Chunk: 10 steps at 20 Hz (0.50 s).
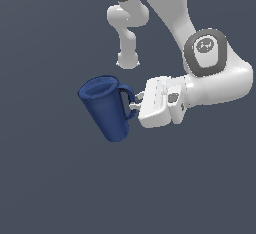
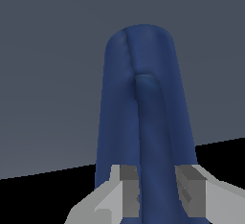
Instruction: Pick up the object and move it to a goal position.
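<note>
The object is a dark blue pitcher (image 1: pixel 106 108), tilted with its open mouth up and toward the exterior view's left, its narrower base lower down. Its loop handle (image 1: pixel 128 98) faces my gripper (image 1: pixel 134 101), which comes in from the exterior view's right. In the wrist view the pitcher (image 2: pixel 143 108) fills the middle, and its handle (image 2: pixel 154 146) runs between my two fingers (image 2: pixel 128 189), which are shut on it. The pitcher seems to hang above the grey surface, held by the handle.
A plain dark grey surface (image 1: pixel 45 178) lies all around. My white arm (image 1: pixel 215 78) fills the upper part of the exterior view toward its right. No goal marker shows.
</note>
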Available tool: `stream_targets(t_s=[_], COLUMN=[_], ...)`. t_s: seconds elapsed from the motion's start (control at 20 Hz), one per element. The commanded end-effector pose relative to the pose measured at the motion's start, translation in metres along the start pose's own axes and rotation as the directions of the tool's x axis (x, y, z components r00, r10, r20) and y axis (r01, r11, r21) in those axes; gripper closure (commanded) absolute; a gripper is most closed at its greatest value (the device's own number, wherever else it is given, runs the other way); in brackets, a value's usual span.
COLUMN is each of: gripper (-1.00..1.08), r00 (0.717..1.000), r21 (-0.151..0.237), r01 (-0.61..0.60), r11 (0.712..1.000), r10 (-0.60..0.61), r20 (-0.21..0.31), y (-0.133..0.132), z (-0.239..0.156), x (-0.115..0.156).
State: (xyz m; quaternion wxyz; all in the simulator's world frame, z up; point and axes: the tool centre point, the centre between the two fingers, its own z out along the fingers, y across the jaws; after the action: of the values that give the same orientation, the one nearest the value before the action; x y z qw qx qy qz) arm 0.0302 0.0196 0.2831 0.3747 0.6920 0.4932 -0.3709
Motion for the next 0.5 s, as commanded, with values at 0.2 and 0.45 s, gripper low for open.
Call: stream_targets(t_s=[0.2,0.45], gripper=[1.08,1.08], r00=[1.0,1.0], r21=[-0.002,-0.002], r01=[-0.001,0.0], r11=[1.0,1.0], r10=[0.001,0.0], r20=[-0.002,-0.004], y=[0.029,0.037], z=[0.006,0.007], x=[-0.036,-0.043])
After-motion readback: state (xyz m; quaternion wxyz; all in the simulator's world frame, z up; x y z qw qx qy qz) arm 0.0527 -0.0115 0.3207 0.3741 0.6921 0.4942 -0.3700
